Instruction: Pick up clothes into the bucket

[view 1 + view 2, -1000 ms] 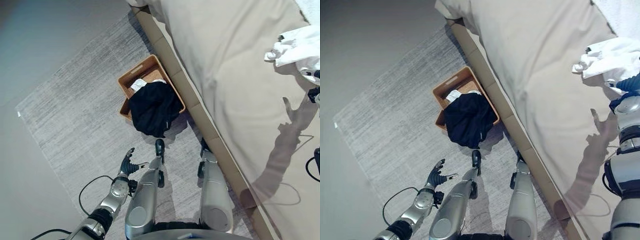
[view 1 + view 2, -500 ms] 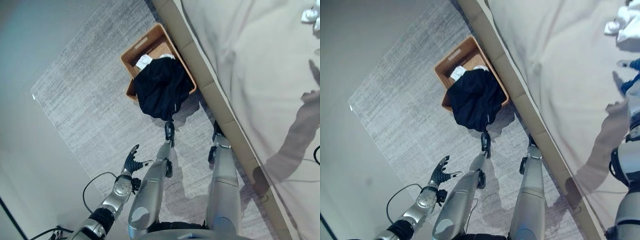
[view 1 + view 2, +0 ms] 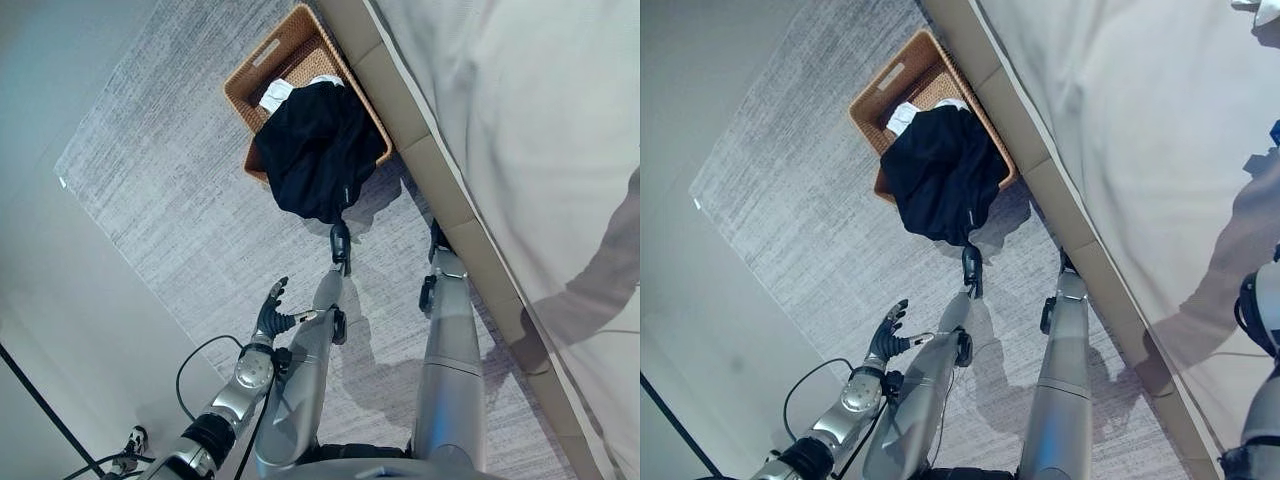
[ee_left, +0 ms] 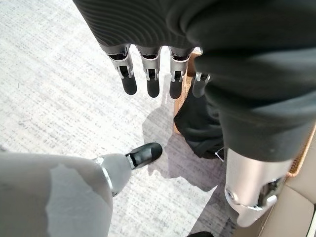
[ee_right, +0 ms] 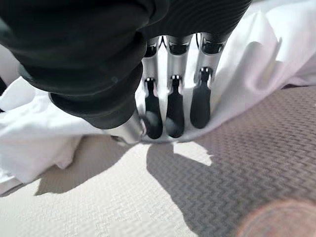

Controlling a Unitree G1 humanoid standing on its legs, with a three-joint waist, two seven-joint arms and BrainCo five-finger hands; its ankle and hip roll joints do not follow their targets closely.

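Eye views: a wicker basket (image 3: 262, 62) on the grey rug (image 3: 170, 200) beside the bed (image 3: 520, 110) holds a black garment (image 3: 315, 150) draped over its near rim.
Left wrist view: left hand (image 4: 148, 74) open above the rug.
Right wrist view: right hand (image 5: 170, 106) pinching white cloth (image 5: 39, 143) on the bed

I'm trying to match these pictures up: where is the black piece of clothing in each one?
Left eye view: black garment, top centre, draped over the wicker basket.
Right eye view: same heap, upper centre.
Left wrist view: the garment hanging off the basket's edge.
Right wrist view: faces white cloth on the bed instead.
Shared landmark: the basket on the rug beside the bed.
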